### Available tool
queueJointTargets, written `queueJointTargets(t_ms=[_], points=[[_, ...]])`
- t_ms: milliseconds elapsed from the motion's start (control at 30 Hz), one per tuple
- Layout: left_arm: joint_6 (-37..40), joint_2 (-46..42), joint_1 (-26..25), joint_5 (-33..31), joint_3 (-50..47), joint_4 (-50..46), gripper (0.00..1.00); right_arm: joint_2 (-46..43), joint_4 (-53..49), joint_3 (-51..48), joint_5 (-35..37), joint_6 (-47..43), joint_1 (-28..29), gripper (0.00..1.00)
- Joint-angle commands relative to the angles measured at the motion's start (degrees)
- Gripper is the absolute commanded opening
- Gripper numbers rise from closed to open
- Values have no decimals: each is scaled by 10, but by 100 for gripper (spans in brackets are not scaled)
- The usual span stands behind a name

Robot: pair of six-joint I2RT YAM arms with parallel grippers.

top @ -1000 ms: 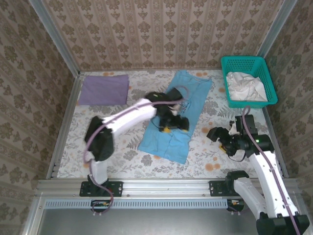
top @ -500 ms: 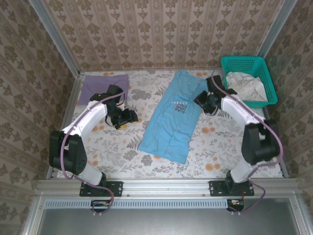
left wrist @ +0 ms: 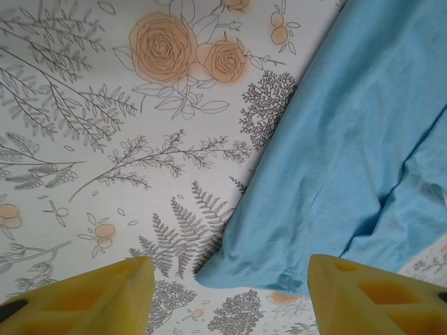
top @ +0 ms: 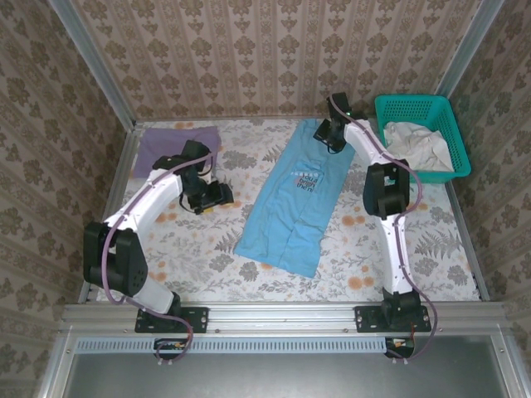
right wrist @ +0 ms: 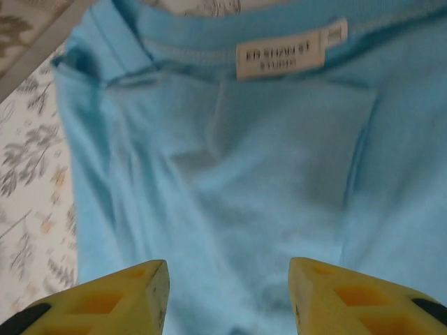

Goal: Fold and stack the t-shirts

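1. Top external view: the floral counter (top: 207,249) carries both tees, and a teal basket (top: 412,101) holding white cloth (top: 415,145) stands at its far right corner.
2. The sky-blue t-shirt (top: 290,207) lies flat in the middle of the counter, running diagonally with its collar toward the far wall and its hem toward the arms.
3. The lavender t-shirt (top: 162,149) lies folded at the far left corner, well apart from the blue one.
4. The left jaws hang over bare counter between the two tees. In the left wrist view the yellow fingers (left wrist: 91,293) stand wide apart and hold nothing, with a corner of the blue tee's edge ahead of them.
5. The right jaws are over the blue tee's collar end, spread wide with nothing gripped. The right wrist view shows the neck label (right wrist: 281,58) beyond the fingers (right wrist: 349,293).
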Motion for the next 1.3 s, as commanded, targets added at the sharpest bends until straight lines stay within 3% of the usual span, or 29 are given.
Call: queueJointTargets(t_ms=[0,133,233,567,800,1100,1267], points=[[75,3,1,-35,9,-57,61,66,-118,131,40,-18,14,52],[127,9,17,-56,-1,-54,61,155,-180,278,44,-19,37,53],[124,17,34,-54,-4,-52,60,198,-216,330,34,-11,49,53],[106,13,41,-74,-30,-26,61,235,-185,325,-60,-22,89,52],[100,15,46,-78,-41,-26,64,250,-87,324,-132,-32,129,56],[92,26,37,-53,-51,-11,73,179,-13,334,-159,-20,132,72],[109,29,27,-2,-58,-11,73,88,-79,364,-131,-49,119,78]])
